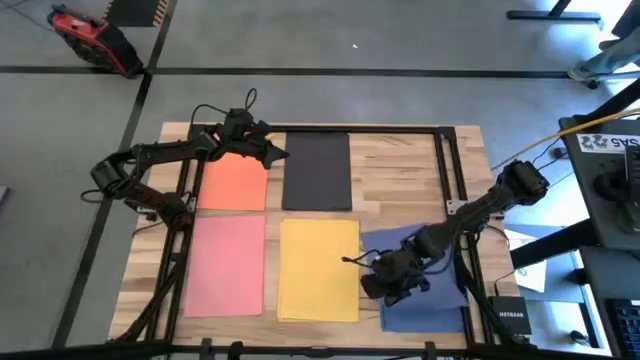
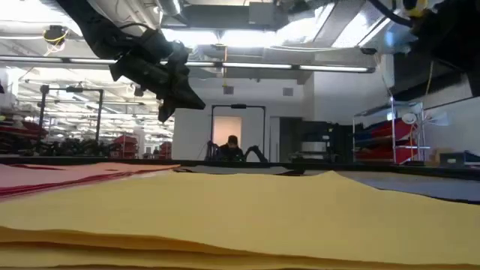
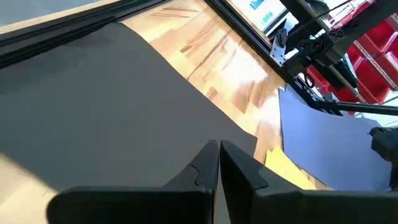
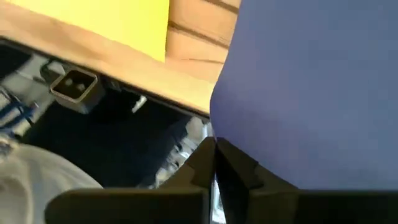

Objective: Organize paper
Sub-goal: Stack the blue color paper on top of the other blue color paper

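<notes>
Blue paper [image 1: 425,290] — under right claw [image 1: 385,283]

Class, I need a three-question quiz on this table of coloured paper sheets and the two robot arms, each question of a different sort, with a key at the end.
1. True or false: the orange sheet lies beside the black sheet.
2. Which sheet is the right gripper over? A) pink B) blue C) orange
3. Fill in: the sheet between the pink sheet and the blue sheet is ____.

Key
1. True; they sit side by side in the far row, where the left gripper is.
2. B, at the blue sheet's edge, fingers shut.
3. Yellow.
</notes>
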`<state>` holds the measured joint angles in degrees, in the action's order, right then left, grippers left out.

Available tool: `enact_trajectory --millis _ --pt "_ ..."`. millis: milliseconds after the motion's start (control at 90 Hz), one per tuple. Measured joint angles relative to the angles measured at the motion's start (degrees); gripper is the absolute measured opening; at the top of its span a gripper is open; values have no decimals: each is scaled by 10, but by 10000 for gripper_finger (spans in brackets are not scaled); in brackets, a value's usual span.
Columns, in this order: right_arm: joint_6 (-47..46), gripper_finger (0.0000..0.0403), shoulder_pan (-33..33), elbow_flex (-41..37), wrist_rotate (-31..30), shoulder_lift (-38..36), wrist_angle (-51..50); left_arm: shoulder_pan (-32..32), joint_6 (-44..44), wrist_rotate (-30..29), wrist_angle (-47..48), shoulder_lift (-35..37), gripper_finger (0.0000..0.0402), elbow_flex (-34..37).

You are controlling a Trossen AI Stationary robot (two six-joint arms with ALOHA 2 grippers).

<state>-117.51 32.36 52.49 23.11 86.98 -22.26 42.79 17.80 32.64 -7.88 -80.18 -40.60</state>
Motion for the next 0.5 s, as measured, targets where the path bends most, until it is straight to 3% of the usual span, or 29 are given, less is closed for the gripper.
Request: enact_trajectory --millis 167,500 --pt "-37 21 8 0 -26 0 -33 0 -2 0 0 0 0 0" --pt "3 141 8 0 -42 0 -40 0 0 0 0 0 0 0"
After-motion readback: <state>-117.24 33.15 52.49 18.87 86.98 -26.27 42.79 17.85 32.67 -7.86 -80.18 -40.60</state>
